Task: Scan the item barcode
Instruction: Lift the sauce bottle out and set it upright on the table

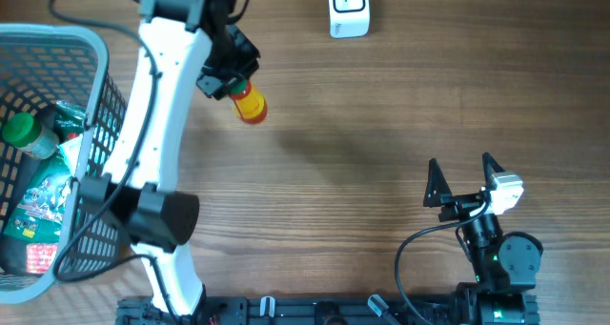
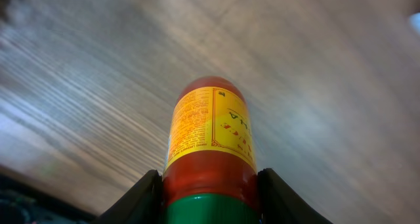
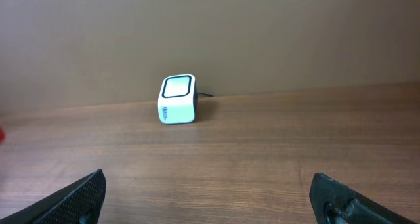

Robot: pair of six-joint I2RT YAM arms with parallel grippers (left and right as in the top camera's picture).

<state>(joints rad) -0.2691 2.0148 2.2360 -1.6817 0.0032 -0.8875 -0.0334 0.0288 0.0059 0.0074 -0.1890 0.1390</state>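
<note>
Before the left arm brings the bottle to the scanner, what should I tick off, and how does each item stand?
1. Bottle clamped in left pincer, a finger on each side: ok.
2. Bottle lifted off the table: cannot tell.
3. Barcode turned toward scanner: cannot tell; only yellow label text shows.
4. Way from bottle to scanner unobstructed: ok.
5. Right pincer open, parked well aside: ok.

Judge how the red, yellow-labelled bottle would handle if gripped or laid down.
The red, yellow-labelled bottle looks cylindrical, so probably rolls if laid on the wooden table. Its glossy wall might slip in the left claw. Undented at the grip, likely rigid.
</note>
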